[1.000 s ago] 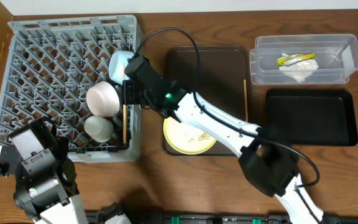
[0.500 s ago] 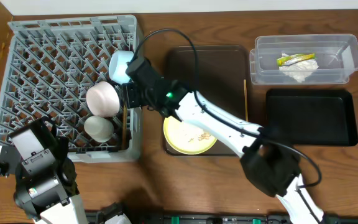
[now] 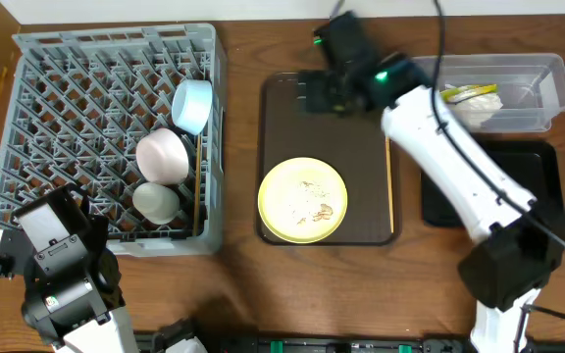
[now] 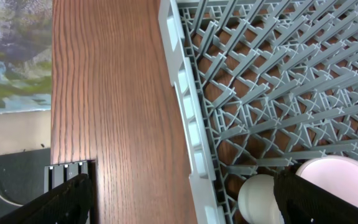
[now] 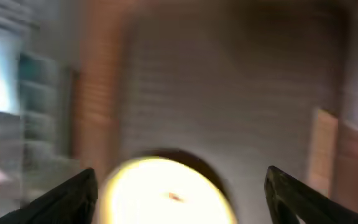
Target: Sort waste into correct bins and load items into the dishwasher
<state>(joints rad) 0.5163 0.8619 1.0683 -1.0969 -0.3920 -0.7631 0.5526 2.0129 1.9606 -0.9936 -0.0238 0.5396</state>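
Note:
The grey dishwasher rack (image 3: pixel 86 108) holds a light blue bowl (image 3: pixel 192 105), a pinkish-white bowl (image 3: pixel 162 155), a white cup (image 3: pixel 155 202) and one chopstick (image 3: pixel 197 191) along its right wall. A pale yellow plate (image 3: pixel 303 200) with beige scraps (image 3: pixel 314 204) lies on the brown tray. A second chopstick (image 3: pixel 390 186) rests at that tray's right edge. My right gripper (image 3: pixel 312 93) (image 5: pixel 185 199) hangs open and motion-blurred over the tray's far end, the plate (image 5: pixel 166 193) below it. My left gripper (image 4: pixel 182 199) is open over the rack's near left wall (image 4: pixel 188 124), with the cup (image 4: pixel 260 199) by its right finger.
The dark brown serving tray (image 3: pixel 327 118) sits mid-table. A clear tub (image 3: pixel 547 93) at the back right holds a white napkin (image 3: pixel 471 113) and a yellow-green wrapper (image 3: pixel 464 93). A flat black tray (image 3: pixel 508 181) lies in front of it. The left arm's base (image 3: pixel 62 284) is at the front left.
My right gripper opened and let go of the chopstick, which now lies in the rack. The arm then swung right and back, over the brown tray. The left arm has not moved.

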